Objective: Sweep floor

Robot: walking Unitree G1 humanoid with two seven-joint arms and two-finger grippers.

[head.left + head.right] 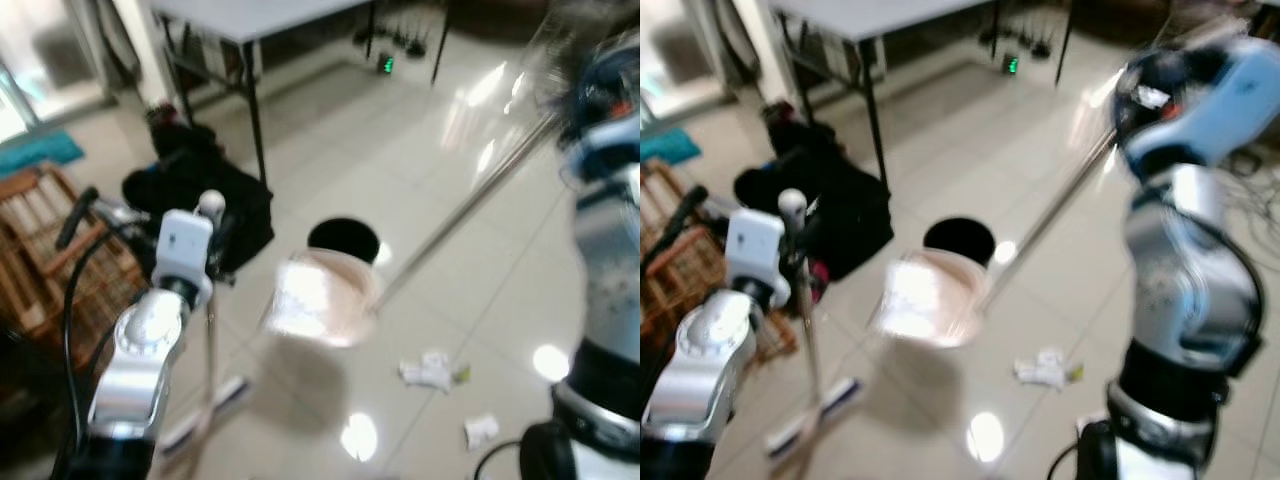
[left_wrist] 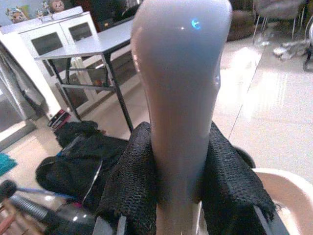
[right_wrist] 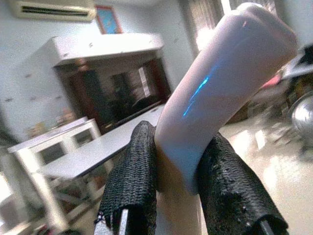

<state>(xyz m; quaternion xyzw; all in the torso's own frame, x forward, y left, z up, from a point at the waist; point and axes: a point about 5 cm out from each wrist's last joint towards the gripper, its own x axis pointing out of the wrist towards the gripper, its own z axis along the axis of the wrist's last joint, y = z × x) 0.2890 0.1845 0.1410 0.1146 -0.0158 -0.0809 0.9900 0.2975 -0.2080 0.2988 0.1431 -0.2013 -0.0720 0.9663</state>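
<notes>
Both grippers clench tool handles: the left gripper (image 2: 178, 215) grasps the slim metal broom (image 1: 210, 330), the right gripper (image 3: 178, 196) the long-handled pale plastic dustpan (image 1: 320, 297). Crumpled white paper scraps (image 1: 432, 371) lie on the glossy tiled floor (image 1: 400, 140) at four o'clock of the pan. Swinging either tool risks snagging the black bags (image 1: 200, 200) at ten o'clock or the bench leg (image 1: 256, 130).
</notes>
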